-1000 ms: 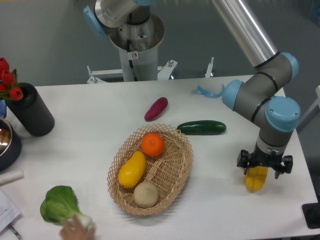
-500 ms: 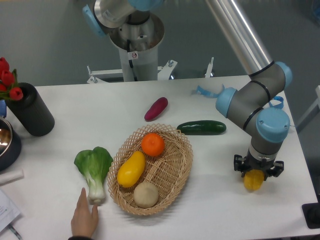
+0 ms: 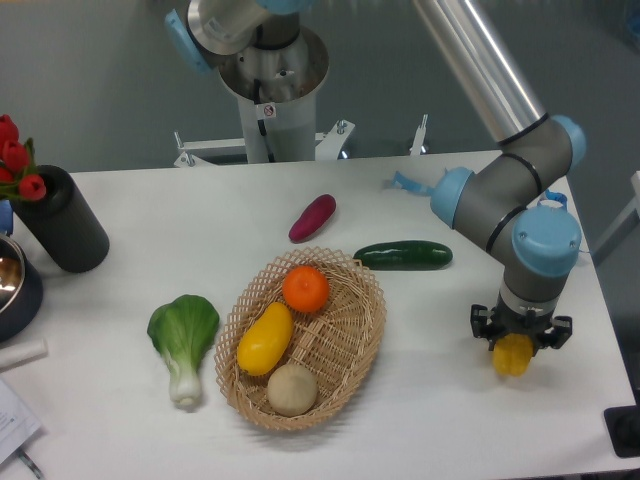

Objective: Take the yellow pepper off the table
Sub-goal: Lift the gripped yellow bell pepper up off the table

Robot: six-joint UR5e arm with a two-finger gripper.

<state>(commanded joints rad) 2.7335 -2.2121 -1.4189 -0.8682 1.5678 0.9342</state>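
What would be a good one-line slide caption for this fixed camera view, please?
Gripper closed around the yellow pepper at the table's right side, beside a basket of fruit.

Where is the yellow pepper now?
The yellow pepper sits at the table's right side, between the gripper fingers, below-right of the cucumber.

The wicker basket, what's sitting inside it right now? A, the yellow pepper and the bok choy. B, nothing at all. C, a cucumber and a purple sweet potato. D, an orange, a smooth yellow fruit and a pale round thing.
D: the basket holds the orange, the smooth yellow fruit and a pale round item; the yellow pepper sits outside it, under the gripper.
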